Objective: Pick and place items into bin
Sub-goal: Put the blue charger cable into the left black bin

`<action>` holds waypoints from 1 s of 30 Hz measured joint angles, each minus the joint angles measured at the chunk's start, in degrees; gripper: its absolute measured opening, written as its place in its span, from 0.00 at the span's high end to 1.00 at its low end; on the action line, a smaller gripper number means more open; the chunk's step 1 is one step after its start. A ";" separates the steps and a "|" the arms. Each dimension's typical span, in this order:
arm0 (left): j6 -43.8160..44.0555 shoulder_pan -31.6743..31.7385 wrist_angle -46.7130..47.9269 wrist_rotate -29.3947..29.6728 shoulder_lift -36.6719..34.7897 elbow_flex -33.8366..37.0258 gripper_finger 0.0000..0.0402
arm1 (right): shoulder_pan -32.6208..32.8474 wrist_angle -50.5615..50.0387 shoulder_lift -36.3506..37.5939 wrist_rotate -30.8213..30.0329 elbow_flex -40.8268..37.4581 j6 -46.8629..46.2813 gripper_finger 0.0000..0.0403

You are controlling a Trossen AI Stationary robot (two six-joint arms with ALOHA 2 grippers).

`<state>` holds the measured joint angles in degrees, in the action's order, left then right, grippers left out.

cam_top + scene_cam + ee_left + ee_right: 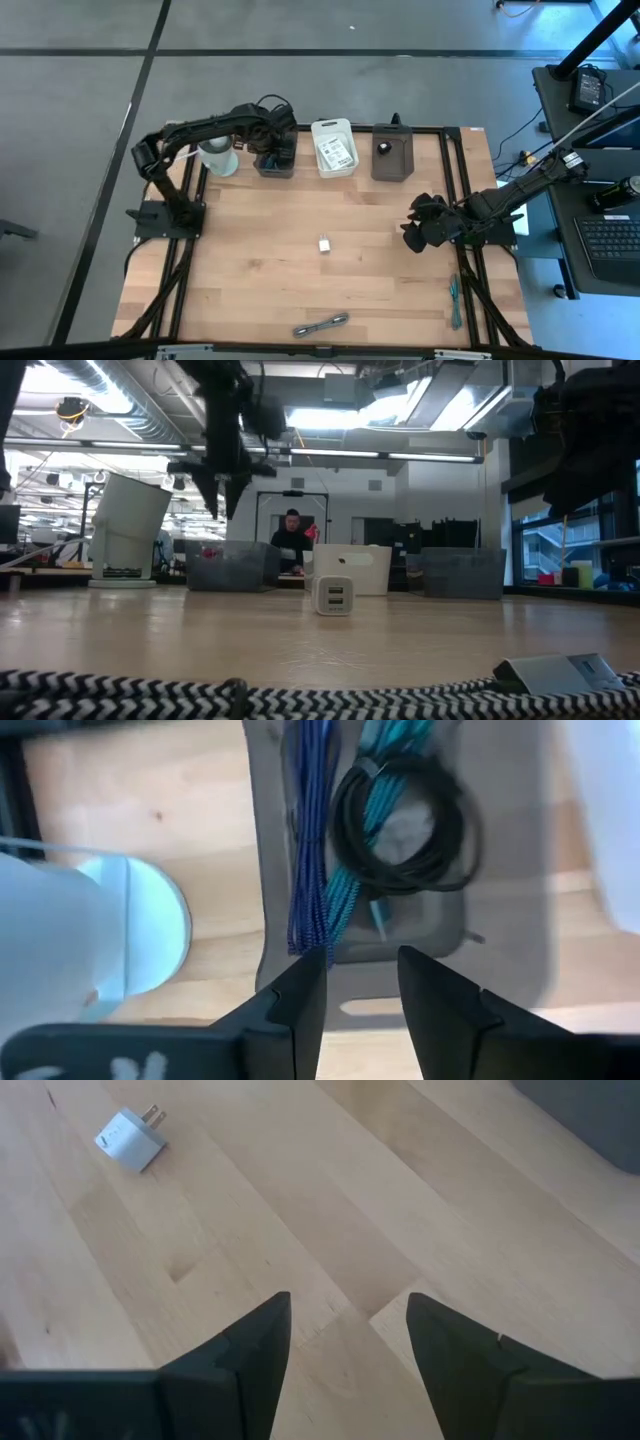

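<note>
Left claw [360,982] (empty) — fingers apart

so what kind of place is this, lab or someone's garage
Most likely a robotics lab or workshop: the wooden table sits in a black frame carrying two robot arms, a desk with a laptop stands beside it, and the low view shows an open room with ceiling strip lights.

Light wood surface [300,215] with a black frame. Far-left bin [500,840] is dark grey, holding a black coiled cable [405,825], a teal cable [350,890] and a blue braided one [308,850]. Middle bin [333,147] is white. White charger [130,1138] mid-surface, black-and-white woven cable [250,695] at the near edge, teal tool [455,300] near right.
</note>
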<state>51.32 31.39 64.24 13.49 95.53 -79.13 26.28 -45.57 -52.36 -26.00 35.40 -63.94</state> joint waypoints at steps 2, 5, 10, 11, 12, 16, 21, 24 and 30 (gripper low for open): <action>0.33 -1.97 -0.46 2.28 -2.46 -0.01 0.72 | -0.01 0.39 0.00 0.00 0.00 0.00 0.49; 0.43 -5.63 -2.25 6.33 -5.74 0.00 0.75 | -0.02 1.29 0.00 0.00 0.00 0.04 0.49; -8.00 -11.63 -7.77 7.85 -8.20 -0.05 0.79 | -0.25 1.38 0.00 -0.02 0.00 0.24 0.49; -11.15 -12.80 -8.52 7.50 -8.21 -0.06 0.80 | -0.37 1.51 0.00 -0.05 0.00 0.79 0.49; -14.60 -14.05 -8.73 6.94 -8.20 -0.04 0.81 | -0.58 1.72 -0.01 -0.17 0.00 1.63 0.49; -26.32 -19.07 -8.72 4.07 -7.15 -0.02 0.85 | -1.90 3.54 0.00 -1.96 0.02 6.46 0.49; -32.73 -24.43 -9.16 3.03 -6.16 0.00 0.90 | -4.39 10.80 -0.02 -2.58 0.00 11.86 0.49; -34.47 -27.38 -10.42 2.67 -5.47 0.00 0.95 | -5.73 15.94 -0.02 -2.57 0.00 14.33 0.49; -40.36 -31.52 -20.42 -4.90 -5.75 3.49 0.99 | -7.41 22.20 0.00 -2.59 0.04 14.82 0.49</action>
<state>10.96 -0.14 43.82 8.59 89.77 -75.64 18.87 -23.37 -52.36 -28.59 35.43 -49.12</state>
